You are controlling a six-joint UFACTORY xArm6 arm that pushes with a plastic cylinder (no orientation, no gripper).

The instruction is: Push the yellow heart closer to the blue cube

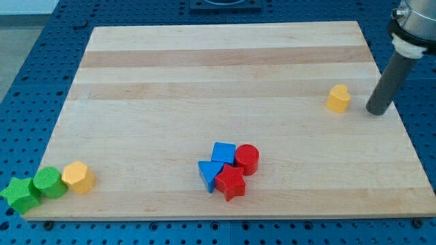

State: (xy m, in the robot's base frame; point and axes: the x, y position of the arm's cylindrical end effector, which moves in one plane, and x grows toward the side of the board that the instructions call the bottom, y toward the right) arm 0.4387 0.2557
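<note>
Though squat — yellow heart (338, 99) flat, lobes to the right.

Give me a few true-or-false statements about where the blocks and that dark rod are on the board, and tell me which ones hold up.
1. The yellow heart lies near the view's right edge, with my tip just to its right and not touching it. True.
2. The blue cube stands alone, far from every other block. False: it sits in a cluster with a blue triangle, a red cylinder and a red star.
3. The green star is at the view's bottom left corner. True.
4. The yellow heart already touches the blue cube. False: a wide stretch of the wooden board lies between them.
5. A green cylinder sits between the green star and a yellow hexagon. True.
</note>
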